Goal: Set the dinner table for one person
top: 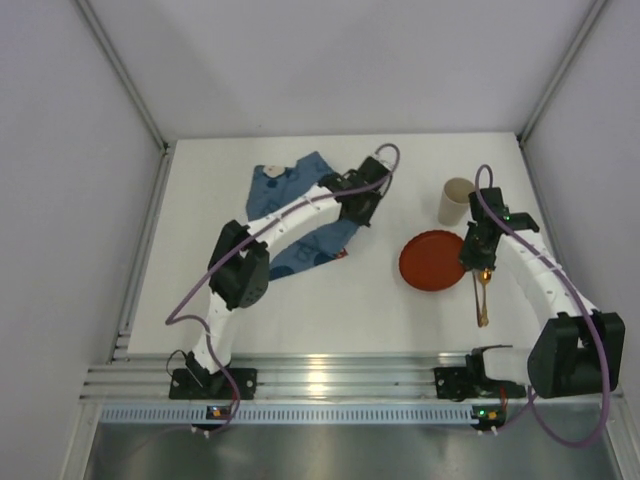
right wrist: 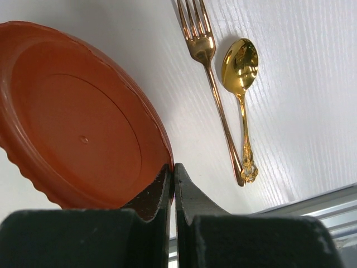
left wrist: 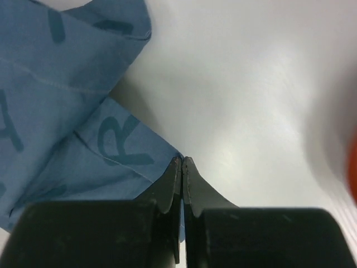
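The white dinner table [top: 340,310] bears a crumpled blue letter-printed placemat [top: 290,205]. My left gripper [top: 360,208] is shut, pinching the placemat's right corner [left wrist: 120,162]; its tips [left wrist: 182,160] sit at the cloth's edge. A red plate [top: 432,260] lies right of centre. My right gripper [top: 477,255] is shut at the plate's right rim [right wrist: 83,128], one finger over the plate and one outside it [right wrist: 174,166]. A gold fork [right wrist: 203,50] and gold spoon [right wrist: 240,61] lie side by side on the table just right of the plate [top: 482,298].
A beige cup [top: 455,200] stands upright behind the plate, close to the right arm. White walls enclose the table on the left, back and right. An aluminium rail [top: 330,378] runs along the near edge.
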